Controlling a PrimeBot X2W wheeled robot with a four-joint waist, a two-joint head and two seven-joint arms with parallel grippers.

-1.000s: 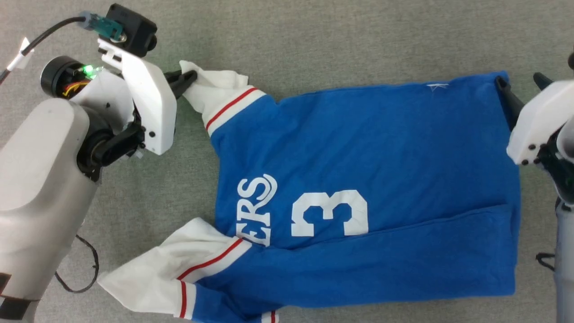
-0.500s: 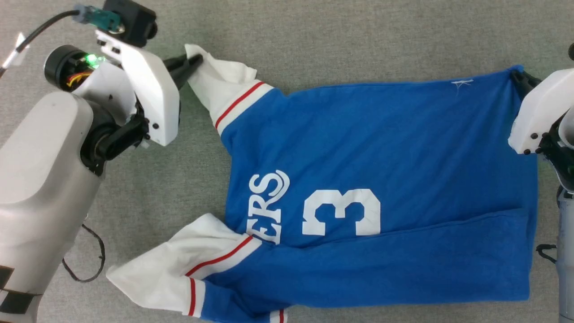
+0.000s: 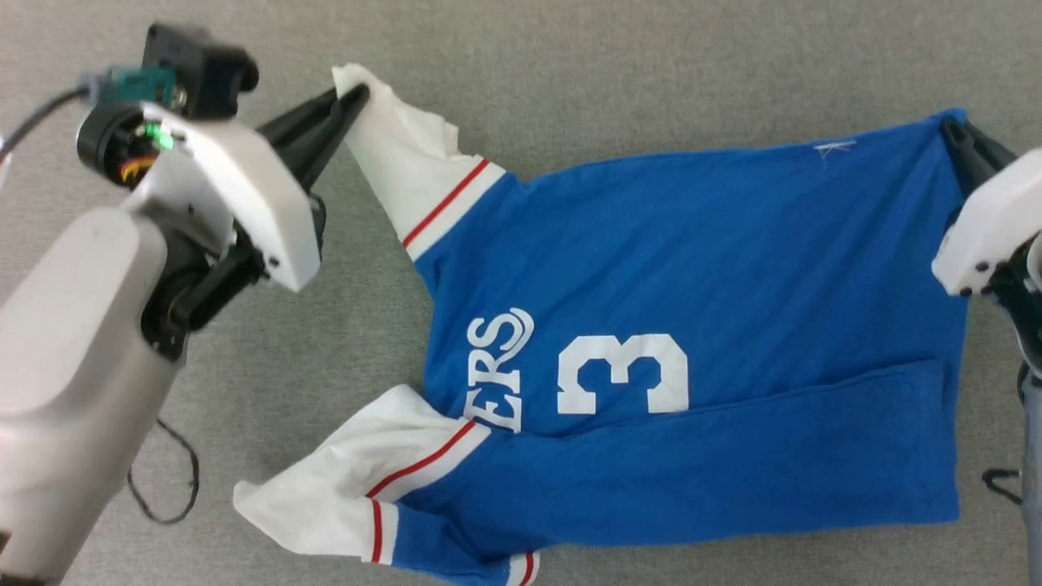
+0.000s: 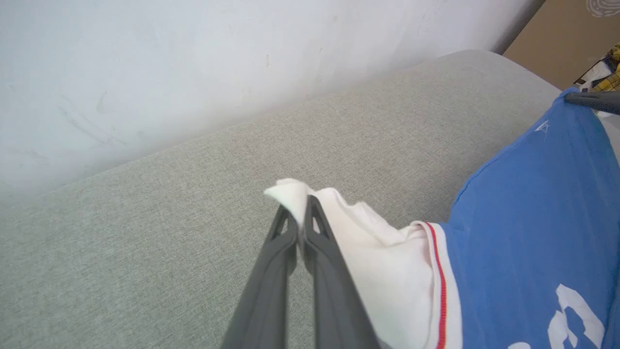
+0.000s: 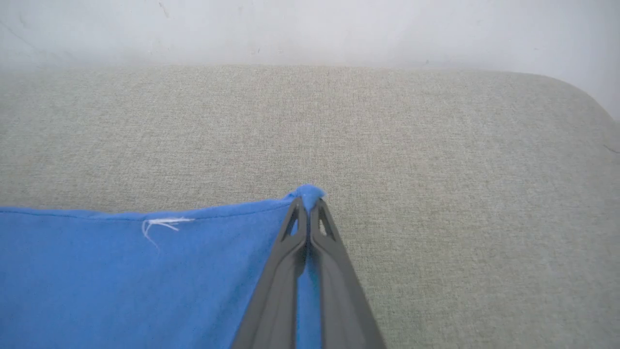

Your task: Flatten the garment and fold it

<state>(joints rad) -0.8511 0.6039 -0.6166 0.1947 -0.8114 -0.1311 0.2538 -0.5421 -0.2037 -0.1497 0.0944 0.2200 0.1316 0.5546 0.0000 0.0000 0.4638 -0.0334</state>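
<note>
— Any writing on the shirt (image 3: pixel 692 268)?
— White letters "ERS" (image 3: pixel 492 374) with a swirl after the S, and a white 3 (image 3: pixel 623 373) beside them, both lying sideways in the head view. Near the far hem there is a small white thread mark (image 3: pixel 836 148), too small to read as anything.
— Is "ERS" the whole word?
— Cannot tell. A fold of blue cloth lies over the near part of the shirt and covers where the word begins. The shirt's near edge is cut off by the bottom of the head view, and the right arm by its right side.
— Where does it lie?
— Spread across the grey bench (image 3: pixel 651 57), sleeves to the left, hem to the right. The near sleeve (image 3: pixel 342 480) is crumpled, white with red stripes. A thin dark cable (image 3: pixel 196 472) lies on the bench by the left arm.
— The end effectors?
— The left end effector (image 3: pixel 354 91) is pressed together on the white tip of the far sleeve (image 3: pixel 415 163); the left wrist view shows the cloth nipped between its fingers. The right end effector (image 3: pixel 949 127) pinches the far hem corner, with blue cloth poking past its tips in the right wrist view.
— Changed from before?
— A second ago the right fingers stood apart about that corner; now they are closed on it. The left tips sit higher in the head view than half a second ago, and the far sleeve is drawn out longer and straighter
</note>
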